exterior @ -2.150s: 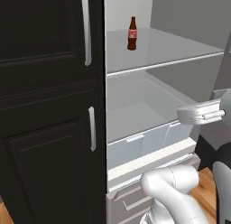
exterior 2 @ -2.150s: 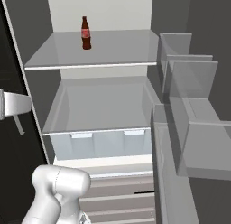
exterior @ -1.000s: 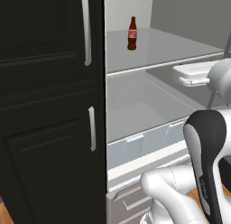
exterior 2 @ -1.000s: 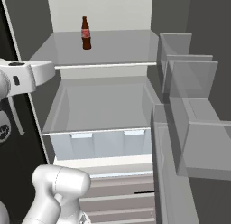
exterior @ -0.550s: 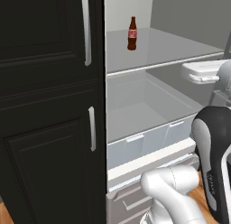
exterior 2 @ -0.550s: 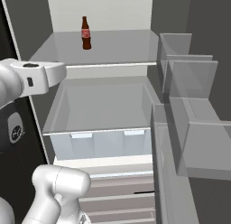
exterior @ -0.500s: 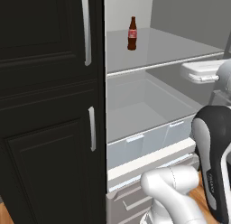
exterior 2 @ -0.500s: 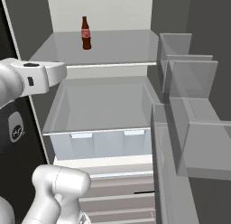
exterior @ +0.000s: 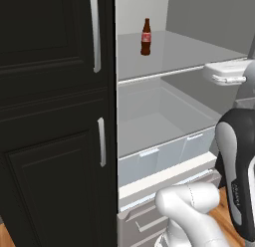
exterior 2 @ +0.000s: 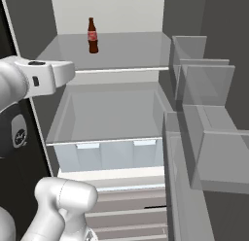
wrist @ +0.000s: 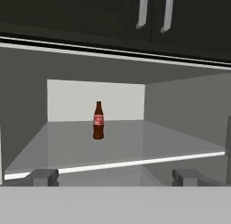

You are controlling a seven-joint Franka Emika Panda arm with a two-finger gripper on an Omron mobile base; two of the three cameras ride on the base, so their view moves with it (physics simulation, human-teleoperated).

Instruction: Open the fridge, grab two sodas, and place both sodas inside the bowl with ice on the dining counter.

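Nearest us our gripper [wrist: 115,177] hangs with its jaws spread wide and empty, just outside the front lip of the shelf [wrist: 135,146] in the open fridge [exterior 2: 116,113]; beyond that lip, well back on the shelf and left of its middle, stands the brown soda [wrist: 98,120], upright, long axis vertical, dark brown cap on top; we judge it rigid glass, smooth and likely slippery, light but easy to topple, best taken around the labelled body; above the shelf run black cabinets [wrist: 113,15].
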